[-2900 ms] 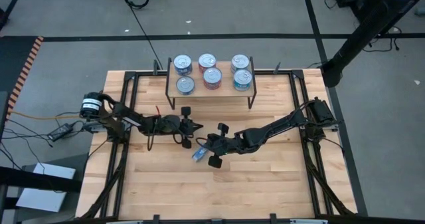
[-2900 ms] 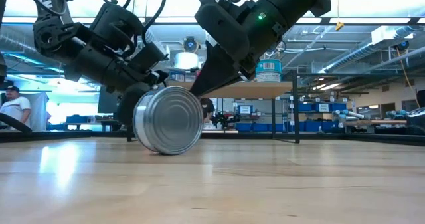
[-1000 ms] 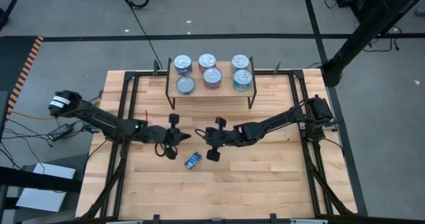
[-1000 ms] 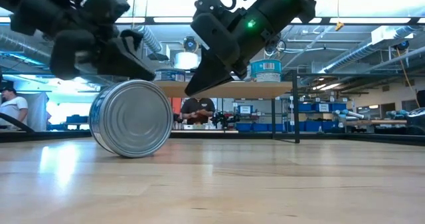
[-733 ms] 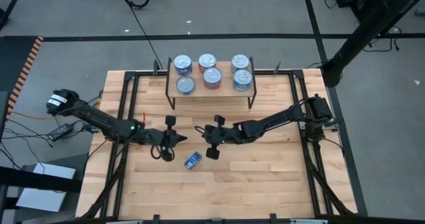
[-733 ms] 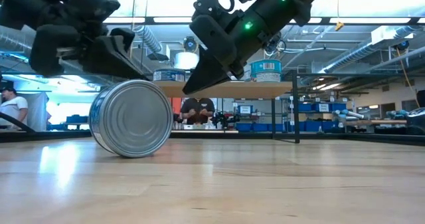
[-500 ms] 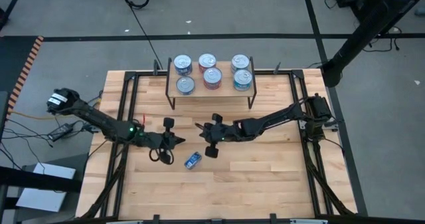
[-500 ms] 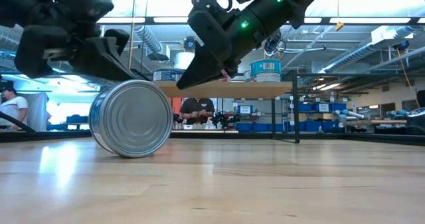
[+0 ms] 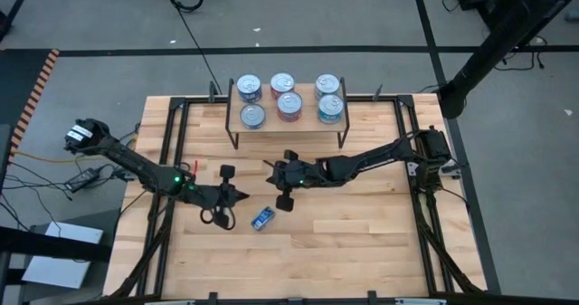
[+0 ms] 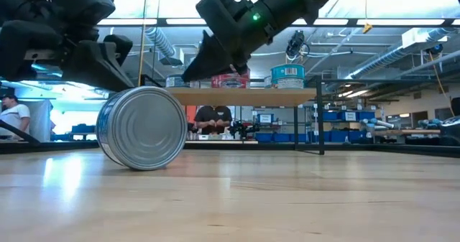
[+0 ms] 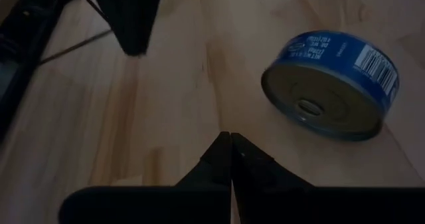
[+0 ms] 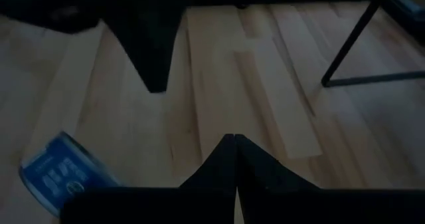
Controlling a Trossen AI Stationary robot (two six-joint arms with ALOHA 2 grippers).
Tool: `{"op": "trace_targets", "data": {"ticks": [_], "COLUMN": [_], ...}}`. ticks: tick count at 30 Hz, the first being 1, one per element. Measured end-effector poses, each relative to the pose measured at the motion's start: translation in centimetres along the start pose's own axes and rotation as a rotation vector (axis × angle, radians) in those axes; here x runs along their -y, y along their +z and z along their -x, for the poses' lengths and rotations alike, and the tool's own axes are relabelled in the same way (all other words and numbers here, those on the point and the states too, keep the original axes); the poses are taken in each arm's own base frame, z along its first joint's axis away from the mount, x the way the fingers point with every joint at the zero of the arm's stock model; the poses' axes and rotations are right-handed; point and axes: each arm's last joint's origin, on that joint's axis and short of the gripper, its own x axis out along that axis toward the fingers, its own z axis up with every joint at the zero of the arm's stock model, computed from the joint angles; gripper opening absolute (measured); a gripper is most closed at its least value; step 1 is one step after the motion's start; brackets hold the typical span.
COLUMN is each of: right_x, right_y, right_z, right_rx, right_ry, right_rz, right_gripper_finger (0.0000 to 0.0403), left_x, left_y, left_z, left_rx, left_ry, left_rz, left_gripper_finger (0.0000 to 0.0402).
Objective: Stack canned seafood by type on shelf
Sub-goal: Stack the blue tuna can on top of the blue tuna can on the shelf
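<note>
One blue-labelled tin [image 9: 262, 218] lies on its curved side on the wooden table, silver end facing the low view [image 10: 142, 127]; it also shows in the left wrist view [image 11: 332, 84] and the right wrist view [image 12: 60, 174]. My left gripper [image 9: 240, 196] [image 11: 231, 144] is shut and hovers just left of the tin, apart from it. My right gripper [image 9: 269, 167] [image 12: 234, 144] [image 10: 188, 73] is shut too, raised between the tin and the shelf [image 9: 303, 124]. Several tins stand on the shelf top: blue [image 9: 249, 89] at left, red [image 9: 289, 105] in the middle, teal [image 9: 331, 109] at right.
The shelf's thin black legs [image 12: 352, 44] stand on the far part of the table. Black frame rails [image 9: 172, 151] run along the table's left and right sides. The near half of the tabletop [image 9: 344, 251] is bare wood. People [image 10: 13, 116] show in the room behind.
The blue tin has shifted left and a little nearer. My left gripper has drawn back toward the table's left edge, away from the tin. My right gripper has risen and moved toward the far edge and the shelf. Neither has opened.
</note>
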Motion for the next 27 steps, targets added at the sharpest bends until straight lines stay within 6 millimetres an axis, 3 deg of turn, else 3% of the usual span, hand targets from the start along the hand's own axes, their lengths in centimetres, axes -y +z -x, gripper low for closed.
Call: {"op": "trace_targets", "data": {"ticks": [6,27], "right_x": [-0.59,-0.67], "right_y": [0.92,0.93], "right_z": [0.24,0.26], "right_rx": [0.021,0.019], "right_ry": [0.038,0.057], "right_rz": [0.044,0.066], "right_gripper_finger": [0.0012,0.002], "left_x": [0.12,0.5], "left_y": [-0.62,-0.65], "left_z": [0.05,0.21], "left_rx": [-0.059,-0.06], "left_ry": [-0.006,-0.021], "left_rz": [0.038,0.065], "left_gripper_finger": [0.0005,0.0005]}}
